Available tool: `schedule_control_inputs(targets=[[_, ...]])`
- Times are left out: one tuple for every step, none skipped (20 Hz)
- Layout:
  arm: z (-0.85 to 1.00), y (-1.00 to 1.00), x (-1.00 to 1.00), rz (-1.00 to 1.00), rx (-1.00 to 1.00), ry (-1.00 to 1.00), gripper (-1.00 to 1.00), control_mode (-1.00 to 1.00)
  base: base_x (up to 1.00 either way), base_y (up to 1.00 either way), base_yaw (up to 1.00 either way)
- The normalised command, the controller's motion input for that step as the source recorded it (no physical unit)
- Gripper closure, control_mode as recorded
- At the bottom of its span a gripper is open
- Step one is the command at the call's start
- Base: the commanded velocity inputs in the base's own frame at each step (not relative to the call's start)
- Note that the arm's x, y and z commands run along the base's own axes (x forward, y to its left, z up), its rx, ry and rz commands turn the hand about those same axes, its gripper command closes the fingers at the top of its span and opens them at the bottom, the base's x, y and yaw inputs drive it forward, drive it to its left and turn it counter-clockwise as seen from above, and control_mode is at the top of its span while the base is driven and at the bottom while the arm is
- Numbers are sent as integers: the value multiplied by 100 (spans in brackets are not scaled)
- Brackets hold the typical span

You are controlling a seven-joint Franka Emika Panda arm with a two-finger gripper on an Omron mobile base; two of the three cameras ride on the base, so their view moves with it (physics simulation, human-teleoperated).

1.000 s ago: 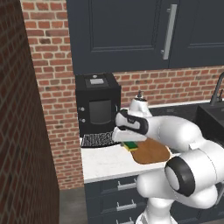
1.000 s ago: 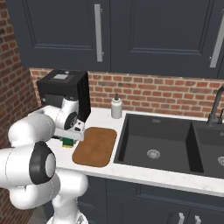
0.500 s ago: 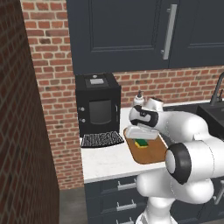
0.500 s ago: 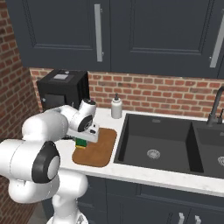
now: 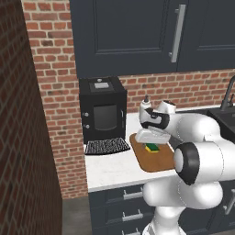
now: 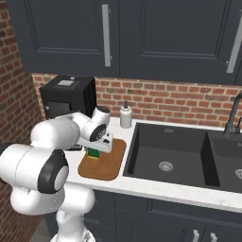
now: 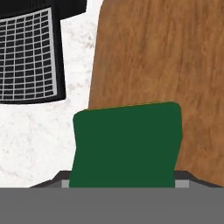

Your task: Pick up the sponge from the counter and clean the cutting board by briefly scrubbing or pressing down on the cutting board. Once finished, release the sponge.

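The sponge (image 5: 151,147), dark green over yellow, sits between the fingers of my gripper (image 5: 150,141), which is shut on it. It hangs low at the far left part of the brown wooden cutting board (image 5: 156,159); I cannot tell whether it touches the wood. From the right base, the sponge (image 6: 94,153) sits under the hand at the board's (image 6: 103,166) back left corner. In the hand view the green sponge (image 7: 127,144) overlaps the board's (image 7: 162,61) edge, with white counter (image 7: 30,140) beside it.
A black ribbed mat (image 5: 107,146) lies left of the board in front of a black coffee machine (image 5: 102,108). A soap bottle (image 6: 125,116) stands by the brick wall. The dark sink basin (image 6: 170,153) and its faucet (image 6: 231,118) lie to the right.
The arm has carried the sponge rightward from the counter beside the mat onto the board's left part and lowered it there. The gripper stays shut on it.
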Motion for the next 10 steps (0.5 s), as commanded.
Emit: schedule_control_inputs(targets=[[0, 0, 31, 0, 0, 0, 100, -100, 0, 0, 0], [-3, 0, 38, 0, -2, 0, 100, -100, 0, 0, 0], [-4, 0, 40, 0, -2, 0, 100, -100, 0, 0, 0], [-6, 0, 40, 0, -1, 0, 100, -100, 0, 0, 0], [-7, 0, 39, 0, 0, 0, 100, -100, 0, 0, 0], [-8, 0, 34, 0, 0, -1, 100, -100, 0, 0, 0], [-6, 0, 32, 0, 0, -2, 100, -100, 0, 0, 0], [-4, 0, 32, 0, 0, -3, 100, -100, 0, 0, 0], [-2, 0, 31, 0, 0, -4, 100, -100, 0, 0, 0], [0, 0, 29, 0, 0, -5, 100, -100, 0, 0, 0]])
